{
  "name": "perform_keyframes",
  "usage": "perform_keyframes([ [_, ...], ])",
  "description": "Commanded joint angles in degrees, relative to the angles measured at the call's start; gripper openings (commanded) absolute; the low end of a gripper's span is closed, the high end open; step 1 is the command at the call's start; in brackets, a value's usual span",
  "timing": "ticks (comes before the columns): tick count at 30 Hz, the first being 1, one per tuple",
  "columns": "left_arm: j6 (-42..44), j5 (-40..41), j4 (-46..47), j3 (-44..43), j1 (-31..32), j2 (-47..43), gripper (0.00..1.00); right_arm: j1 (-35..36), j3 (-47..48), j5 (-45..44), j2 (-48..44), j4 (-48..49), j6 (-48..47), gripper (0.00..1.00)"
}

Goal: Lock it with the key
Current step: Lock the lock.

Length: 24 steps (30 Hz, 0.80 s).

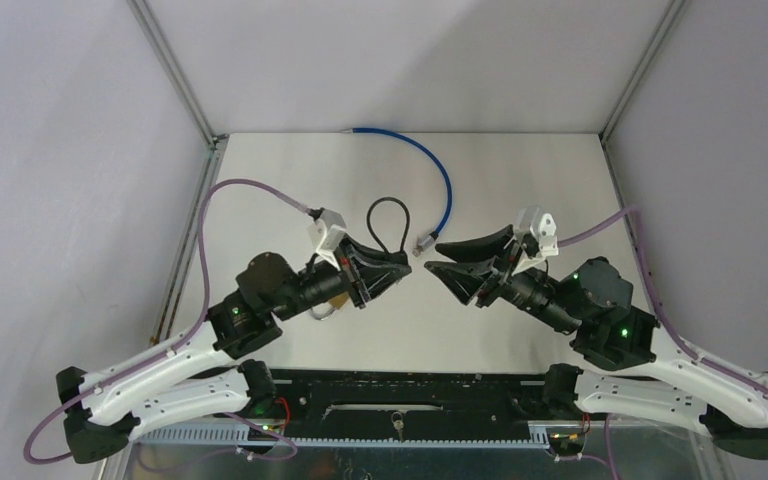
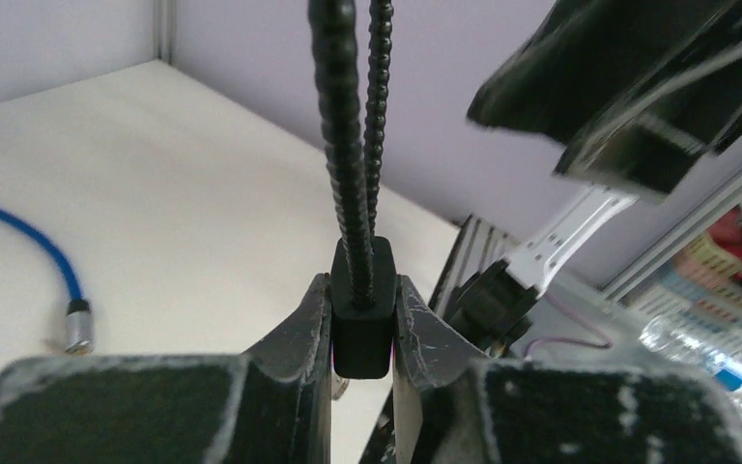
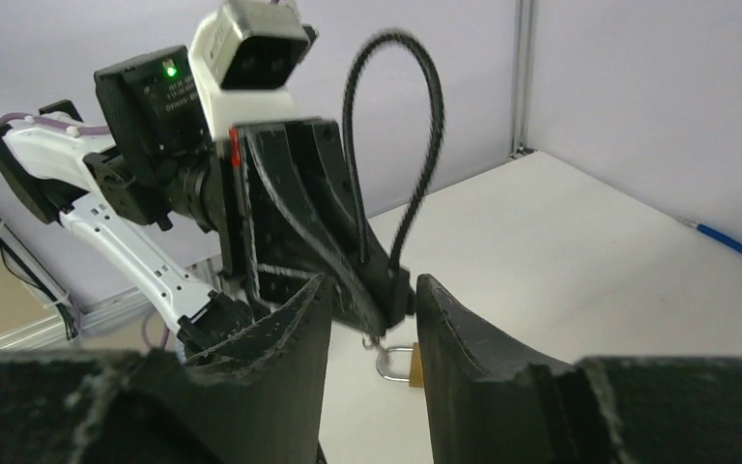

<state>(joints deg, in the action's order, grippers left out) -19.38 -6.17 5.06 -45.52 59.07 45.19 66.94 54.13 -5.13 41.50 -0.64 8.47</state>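
My left gripper (image 2: pixel 363 286) is shut on the black body of a cable lock (image 2: pixel 362 333), held above the table. The lock's black cable loop (image 1: pixel 388 222) rises from it and shows again in the right wrist view (image 3: pixel 427 97). My right gripper (image 1: pixel 432 256) is open and faces the left gripper (image 1: pixel 406 264) tip to tip, a short gap apart. In the right wrist view the lock body (image 3: pixel 399 290) sits just beyond the open fingers (image 3: pixel 295 329). A small metal bit (image 3: pixel 374 340) hangs under the lock body; I cannot tell if it is the key.
A brass padlock with a silver shackle (image 3: pixel 401 364) shows below the lock body; the shackle appears under the left wrist (image 1: pixel 324 310). A blue network cable (image 1: pixel 432 165) curves across the back of the table, its plug (image 1: pixel 424 241) near the grippers. Walls and metal frame posts (image 1: pixel 175 75) enclose the table.
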Motion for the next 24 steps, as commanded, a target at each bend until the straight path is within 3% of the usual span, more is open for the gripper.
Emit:
perform_keyframes([
  [1, -9.1, -1.0, 15.2, -2.8, -0.1, -2.2, 0.00, -0.7, -2.4, 5.1, -2.2, 5.3, 1.0, 0.40],
  [7, -14.5, -4.5, 24.3, -2.8, -0.1, -2.1, 0.00, -0.8, -3.7, 17.1, -0.7, 12.5, 1.3, 0.40],
  [18, -16.0, -8.6, 28.4, -2.3, -0.1, -2.5, 0.00, -0.6, -3.7, 15.7, 1.8, 17.7, 1.5, 0.39],
  [24, -17.3, -9.3, 30.9, -1.8, -0.1, -1.5, 0.00, 0.0, -3.7, 14.0, 2.6, 20.1, 1.8, 0.32],
])
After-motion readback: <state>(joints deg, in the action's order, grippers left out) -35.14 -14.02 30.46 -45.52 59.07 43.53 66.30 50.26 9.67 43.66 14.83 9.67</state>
